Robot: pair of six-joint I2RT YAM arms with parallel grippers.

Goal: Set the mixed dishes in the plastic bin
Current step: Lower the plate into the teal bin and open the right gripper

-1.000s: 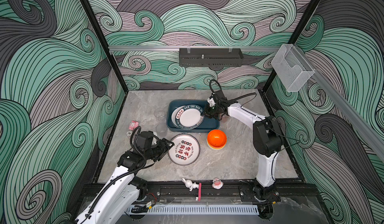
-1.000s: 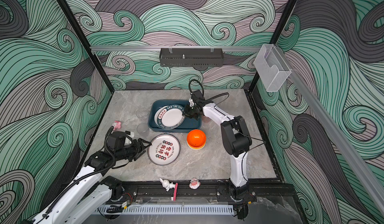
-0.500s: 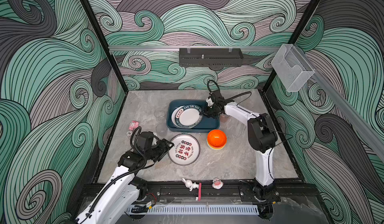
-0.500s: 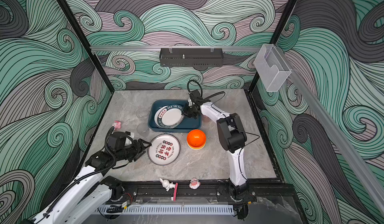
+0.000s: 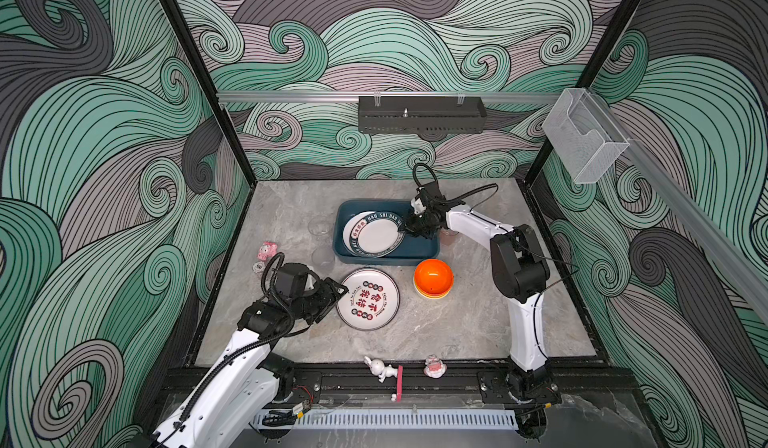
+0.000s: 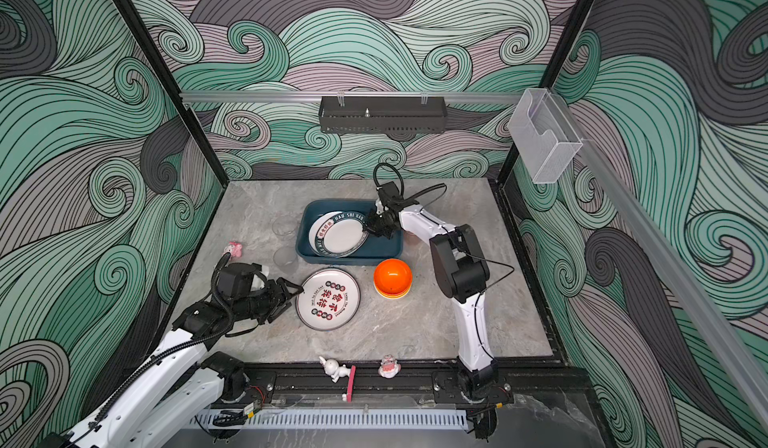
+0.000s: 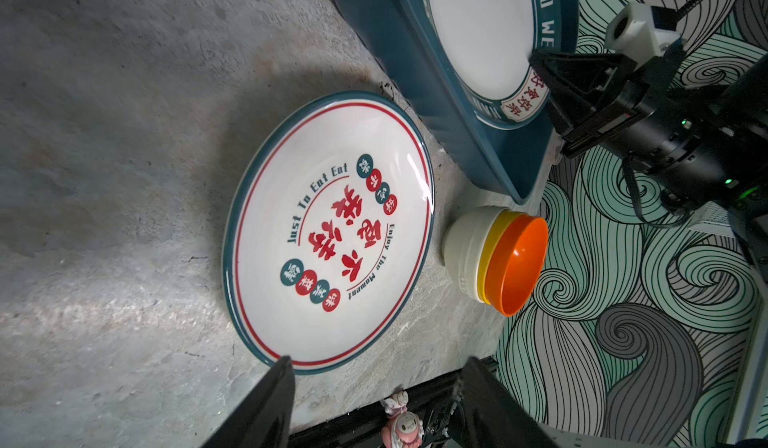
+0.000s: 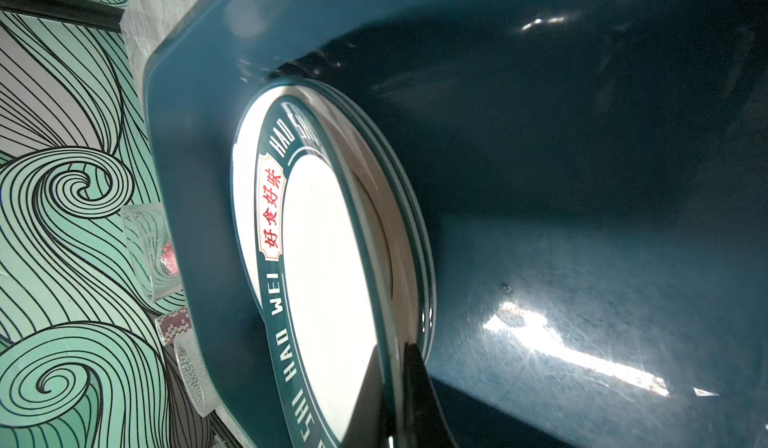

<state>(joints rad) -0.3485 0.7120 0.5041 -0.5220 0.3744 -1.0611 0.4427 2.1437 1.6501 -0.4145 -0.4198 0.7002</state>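
The plastic bin [image 5: 422, 252] [image 6: 388, 247] holds two plates. My right gripper [image 5: 405, 230] [image 8: 392, 350] is shut on the rim of the upper, green-rimmed plate [image 5: 376, 236] [image 8: 328, 259], which is tilted over the lower one. A plate with red characters [image 5: 368, 299] [image 7: 328, 234] lies on the table in front of the bin. My left gripper [image 5: 338, 296] [image 7: 379, 363] stands open at its left edge, holding nothing. Stacked bowls [image 5: 433, 277] [image 7: 498, 259], orange on top, sit right of that plate. Two clear glasses [image 5: 319, 226] [image 5: 323, 257] stand left of the bin, a pinkish glass [image 5: 449, 237] at its right.
Small figurines stand at the front edge [image 5: 380, 369] [image 5: 434, 367] and at the left wall [image 5: 268, 250]. A black tray [image 5: 422, 113] hangs on the back wall and a white wire-mesh box [image 5: 582, 134] on the right rail.
My right gripper has moved a little left and down into the bin with the plate, and its elbow has swung left. The left arm has not moved.
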